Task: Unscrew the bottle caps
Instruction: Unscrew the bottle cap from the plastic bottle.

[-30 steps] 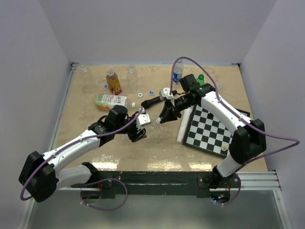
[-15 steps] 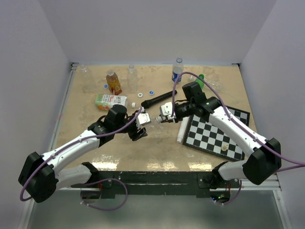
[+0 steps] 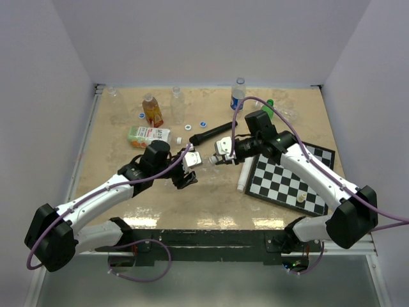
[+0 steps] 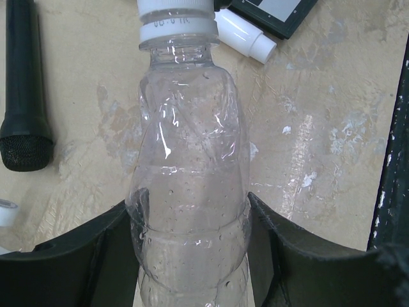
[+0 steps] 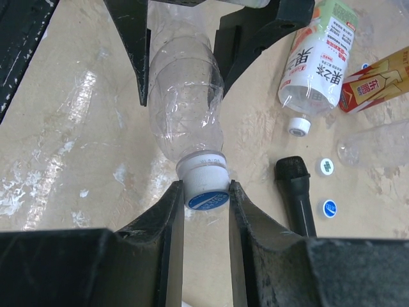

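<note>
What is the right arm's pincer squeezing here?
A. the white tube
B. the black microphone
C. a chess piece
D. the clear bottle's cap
D: the right wrist view shows the right pincer shut on the cap of the clear bottle, whose body the left pincer holds.

L gripper (image 4: 192, 251), R gripper (image 5: 205, 203): both clamped.

Green-label bottle (image 5: 319, 54): the label carries large dark Chinese characters in two rows, with smaller lines beside them; not reliably legible. Red-label bottle (image 5: 377, 73): yellow Chinese characters on red, cut off by the frame edge. Clear bottle (image 4: 188, 192): the neck ring (image 4: 176, 27) carries a faint stamped code, inverted, digits uncertain. Its cap (image 5: 206, 195): white print on the blue top, unreadable.
</note>
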`<action>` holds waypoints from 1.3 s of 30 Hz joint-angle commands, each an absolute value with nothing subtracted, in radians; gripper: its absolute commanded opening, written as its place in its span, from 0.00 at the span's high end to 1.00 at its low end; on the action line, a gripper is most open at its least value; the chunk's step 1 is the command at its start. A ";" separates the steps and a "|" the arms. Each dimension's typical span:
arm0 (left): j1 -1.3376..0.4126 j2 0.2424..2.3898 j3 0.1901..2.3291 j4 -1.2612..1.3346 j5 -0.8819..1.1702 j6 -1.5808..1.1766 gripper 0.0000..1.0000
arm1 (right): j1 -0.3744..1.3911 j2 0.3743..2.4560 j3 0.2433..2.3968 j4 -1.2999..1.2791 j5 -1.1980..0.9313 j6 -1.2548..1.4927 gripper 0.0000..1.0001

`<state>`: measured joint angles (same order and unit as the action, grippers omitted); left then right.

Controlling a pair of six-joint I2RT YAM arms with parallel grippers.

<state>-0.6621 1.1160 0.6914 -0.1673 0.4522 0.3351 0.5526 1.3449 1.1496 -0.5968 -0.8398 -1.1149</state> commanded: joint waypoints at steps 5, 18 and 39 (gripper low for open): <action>-0.657 1.097 0.701 -0.164 0.456 0.327 0.90 | 0.540 1.319 1.160 -0.540 -0.827 -0.983 0.66; -0.657 1.092 0.701 -0.163 0.448 0.327 0.89 | 0.473 1.256 1.190 -0.624 -0.831 -0.798 0.31; -0.658 1.094 0.703 -0.164 0.443 0.328 0.89 | 0.468 1.437 1.204 -0.463 -0.988 -0.342 0.40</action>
